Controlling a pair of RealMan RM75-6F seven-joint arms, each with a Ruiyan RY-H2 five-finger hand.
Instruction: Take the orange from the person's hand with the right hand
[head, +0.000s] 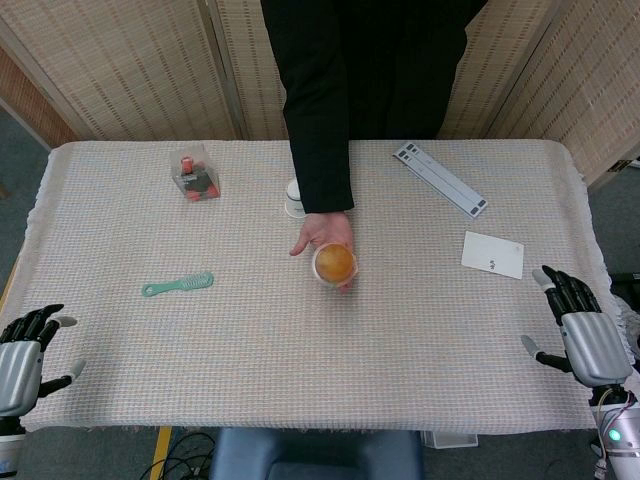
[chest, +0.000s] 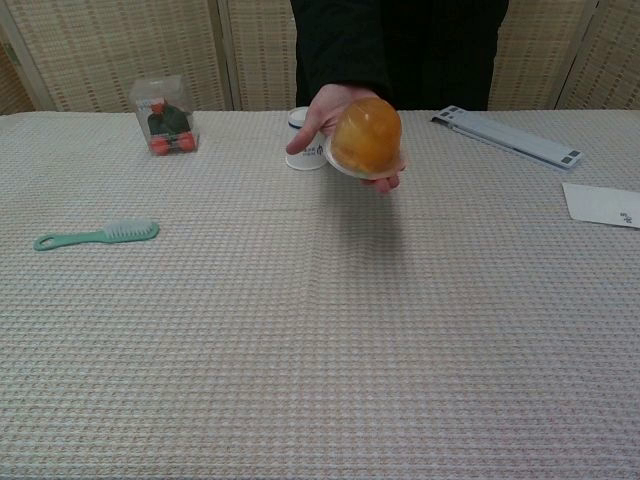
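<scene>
The orange (head: 334, 262) (chest: 366, 133) looks like an orange fruit in a clear domed cup. It rests on the person's open palm (head: 322, 236) (chest: 335, 110), held above the middle of the table. My right hand (head: 582, 328) hangs at the table's right front corner, far from the orange, fingers spread and holding nothing. At the left front corner my left hand (head: 25, 350) is likewise spread and empty. Neither hand shows in the chest view.
A green brush (head: 178, 285) (chest: 97, 235) lies front left. A clear box with a red and green toy (head: 195, 174) (chest: 166, 114) stands back left. A small white cup (head: 294, 198) sits behind the person's hand. A grey strip (head: 439, 179) and a white card (head: 493, 254) lie at the right.
</scene>
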